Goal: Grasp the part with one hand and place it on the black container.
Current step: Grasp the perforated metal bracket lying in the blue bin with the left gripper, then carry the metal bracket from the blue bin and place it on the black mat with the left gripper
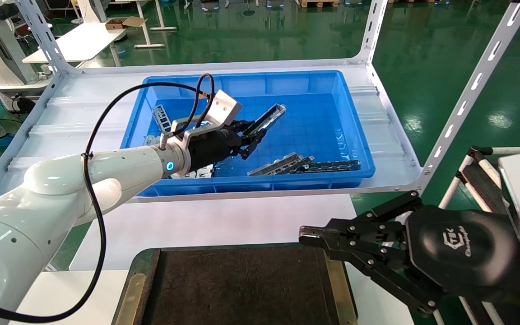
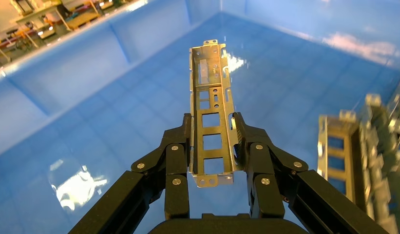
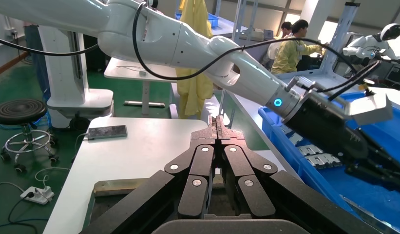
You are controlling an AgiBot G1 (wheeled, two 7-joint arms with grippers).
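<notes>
Fingers (image 2: pixel 176 161) of the left hand (image 1: pixel 248 137) are clamped on the side walls of the part (image 2: pixel 211 114), gripping it near one end so most of its length juts out ahead, lifted clear above the floor of the blue bin (image 1: pixel 355 135). The right hand (image 1: pixel 316 237) hangs idle by the far right corner of the black container (image 1: pixel 242 289), its fingers pressed together with nothing between them.

Largest first: the blue bin sits on a white rack shelf (image 1: pixel 377 113) and holds several more things along its near wall, among them a silvery channel (image 1: pixel 276 164), a darker strip (image 1: pixel 332 166) and pale slotted plates (image 1: pixel 201 172). The black container lies on the white worktop (image 1: pixel 206 221) nearer the robot, and its floor looks bare in the portion visible.

The part looks like thin stamped metal: probably light and stiff, with smooth walls that could slide or pivot in an end grip. A hold nearer mid-length would likely steady it.
</notes>
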